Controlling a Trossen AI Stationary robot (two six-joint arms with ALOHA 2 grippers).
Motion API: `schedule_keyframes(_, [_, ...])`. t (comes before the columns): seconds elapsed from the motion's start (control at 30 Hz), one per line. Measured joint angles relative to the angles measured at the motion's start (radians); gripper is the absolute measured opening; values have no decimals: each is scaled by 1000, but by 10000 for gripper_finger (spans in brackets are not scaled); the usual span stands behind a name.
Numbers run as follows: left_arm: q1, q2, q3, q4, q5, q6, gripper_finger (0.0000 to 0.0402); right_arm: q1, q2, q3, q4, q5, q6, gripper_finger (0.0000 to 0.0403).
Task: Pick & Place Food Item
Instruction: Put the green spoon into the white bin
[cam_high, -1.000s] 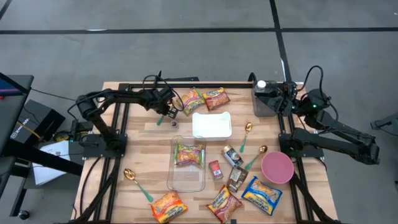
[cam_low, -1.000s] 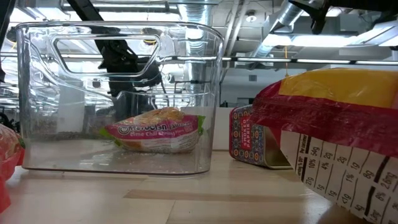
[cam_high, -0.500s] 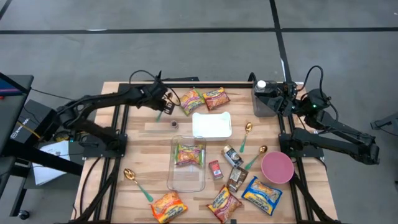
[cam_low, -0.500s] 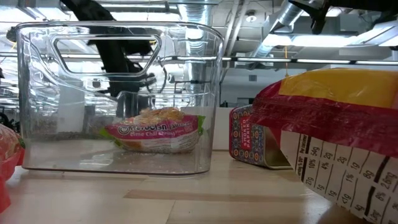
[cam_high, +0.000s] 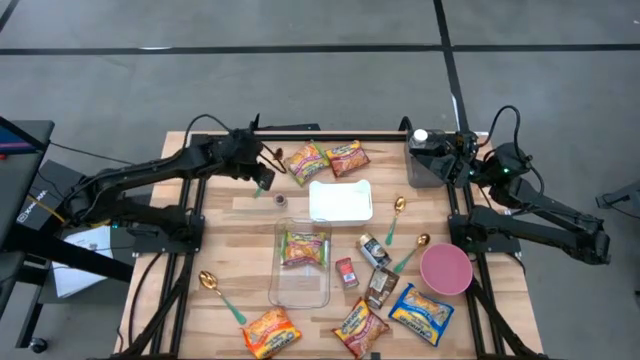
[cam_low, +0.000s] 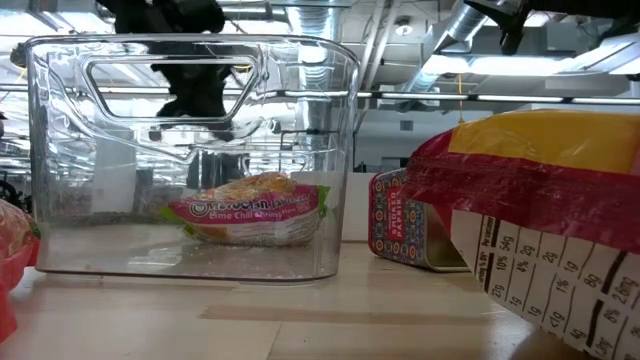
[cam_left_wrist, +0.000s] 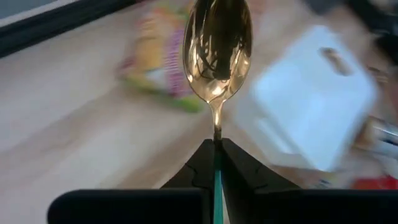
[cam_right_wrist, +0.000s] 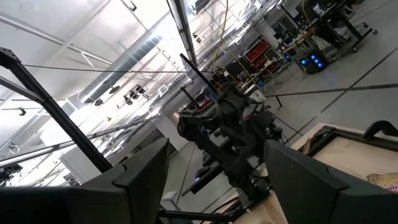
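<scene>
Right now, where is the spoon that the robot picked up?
From above, the gold spoon is clamped in the left gripper, at the table's far left, beside the white lid.

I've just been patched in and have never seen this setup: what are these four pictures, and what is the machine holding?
Two dark robot arms work at a wooden table. One picture looks straight down, one looks level across the tabletop, and two come from cameras on the wrists. The left claw is shut on a gold spoon with a green handle, lifted over the table's far left. The right claw waits open at the far right corner. A clear plastic bin holds one noodle packet; more packets, spoons and a pink bowl lie around it.
</scene>
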Motion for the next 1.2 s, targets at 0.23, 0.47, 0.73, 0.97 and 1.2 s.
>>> schedule_keyframes(0.23, [-151,7,1,186,56,105,5,0,0,0,0,0,-8,255])
schedule_keyframes(0.47, [-241,19,0,362,48,161,5,0,0,0,0,0,-8,255])
schedule_keyframes(0.73, [-269,19,1,463,47,204,5,0,0,0,0,3,-8,255])
schedule_keyframes(0.97, [-269,19,1,465,48,236,5,0,0,0,0,23,-8,255])
schedule_keyframes(1.2, [-286,31,28,469,58,377,5,0,0,0,0,23,-8,255])
